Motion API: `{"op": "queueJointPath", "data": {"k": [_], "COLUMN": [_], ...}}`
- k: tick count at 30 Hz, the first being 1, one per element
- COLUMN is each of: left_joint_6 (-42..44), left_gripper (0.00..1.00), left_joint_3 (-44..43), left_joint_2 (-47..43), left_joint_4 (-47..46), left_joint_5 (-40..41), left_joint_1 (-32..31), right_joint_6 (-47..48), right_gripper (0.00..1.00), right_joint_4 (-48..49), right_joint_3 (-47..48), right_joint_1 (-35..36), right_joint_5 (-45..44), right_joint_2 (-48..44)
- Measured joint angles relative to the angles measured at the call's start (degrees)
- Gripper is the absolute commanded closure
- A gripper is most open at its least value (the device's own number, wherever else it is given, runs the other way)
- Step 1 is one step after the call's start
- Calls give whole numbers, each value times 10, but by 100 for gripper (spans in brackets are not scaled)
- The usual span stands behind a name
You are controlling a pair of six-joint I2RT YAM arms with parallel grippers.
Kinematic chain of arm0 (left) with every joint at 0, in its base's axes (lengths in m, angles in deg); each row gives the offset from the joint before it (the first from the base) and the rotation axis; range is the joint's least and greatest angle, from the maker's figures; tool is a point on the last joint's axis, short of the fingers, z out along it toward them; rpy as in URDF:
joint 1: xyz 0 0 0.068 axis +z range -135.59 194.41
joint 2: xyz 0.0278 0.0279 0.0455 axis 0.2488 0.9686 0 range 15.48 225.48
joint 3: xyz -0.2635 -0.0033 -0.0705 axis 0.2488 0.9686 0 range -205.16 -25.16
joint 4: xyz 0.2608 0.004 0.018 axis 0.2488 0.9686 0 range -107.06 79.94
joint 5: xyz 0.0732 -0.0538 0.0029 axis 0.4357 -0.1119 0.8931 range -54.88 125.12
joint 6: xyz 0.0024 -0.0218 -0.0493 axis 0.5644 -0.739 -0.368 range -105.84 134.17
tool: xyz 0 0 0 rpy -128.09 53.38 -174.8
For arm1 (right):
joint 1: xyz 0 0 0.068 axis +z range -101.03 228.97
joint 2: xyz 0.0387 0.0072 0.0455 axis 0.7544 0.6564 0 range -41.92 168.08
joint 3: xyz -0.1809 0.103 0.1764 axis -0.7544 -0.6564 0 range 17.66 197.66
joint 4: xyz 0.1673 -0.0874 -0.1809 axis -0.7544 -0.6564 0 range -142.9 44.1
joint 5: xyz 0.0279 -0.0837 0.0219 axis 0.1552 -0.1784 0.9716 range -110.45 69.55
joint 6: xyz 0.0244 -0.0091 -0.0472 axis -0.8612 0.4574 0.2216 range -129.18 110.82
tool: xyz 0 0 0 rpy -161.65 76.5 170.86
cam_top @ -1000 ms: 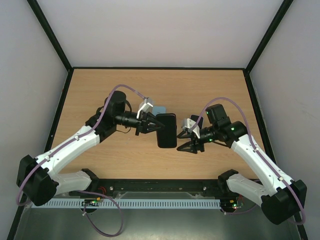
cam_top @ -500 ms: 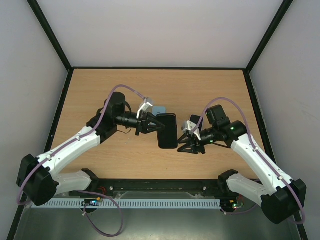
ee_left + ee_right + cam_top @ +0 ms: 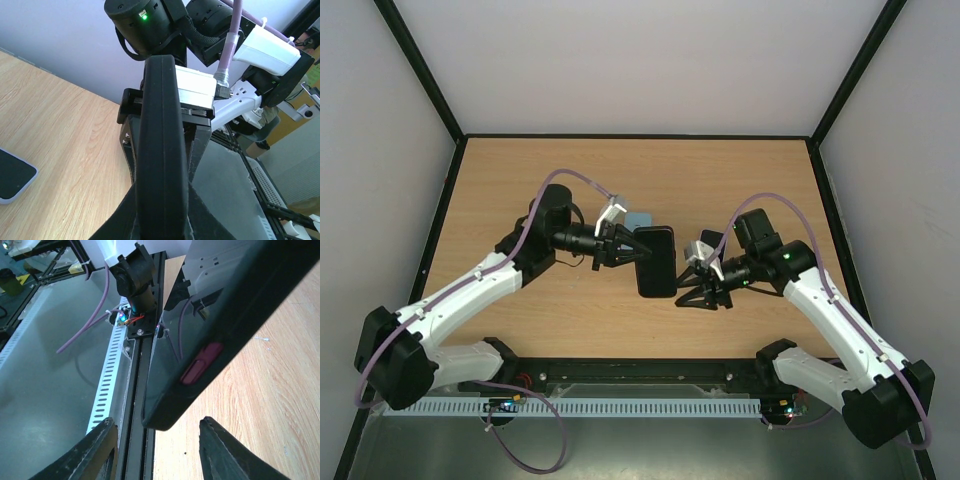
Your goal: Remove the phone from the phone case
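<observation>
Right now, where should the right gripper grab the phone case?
Probably the free long edge of the phone case, near the lower corner, coming from the robot's right. The left gripper clamps the opposite edge, leaving this side clear, and that corner sits at the right gripper's open fingers.

phone case (image 3: 655, 262): black all over, with one dark-red side button (image 3: 201, 363). left fingers (image 3: 117, 226) and right fingers (image 3: 97, 450): black. left arm (image 3: 470, 290) and right arm (image 3: 840, 320): white shells, black joints. cables (image 3: 575, 178): purple. LED (image 3: 145, 16) on right arm: green. tabletop (image 3: 620, 180): light wood grain, fine horizontal streaks. small flat item (image 3: 12, 175) on tabletop: black face, pale blue-white rim. walls (image 3: 640, 60): plain off-white, black frame (image 3: 420, 65). cable duct (image 3: 640, 407): white, slotted.
</observation>
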Motion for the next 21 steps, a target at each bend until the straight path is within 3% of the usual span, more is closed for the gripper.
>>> {"op": "queueJointPath", "data": {"k": [13,21], "left_joint_6": [-11,-46], "left_gripper": [98,97], "left_joint_3": [0,0], "left_joint_2": [7,19], "left_joint_4": [-1,-7], "left_joint_5": [-1,-8], "left_joint_1": [-5,-13], "right_joint_6": [-4,42], "right_gripper": [85,81], "right_joint_4": [27,22], "right_joint_3": [3,-9], "right_joint_1": [0,1], "right_joint_5": [5,-2], "right_joint_2": [0,-4]}}
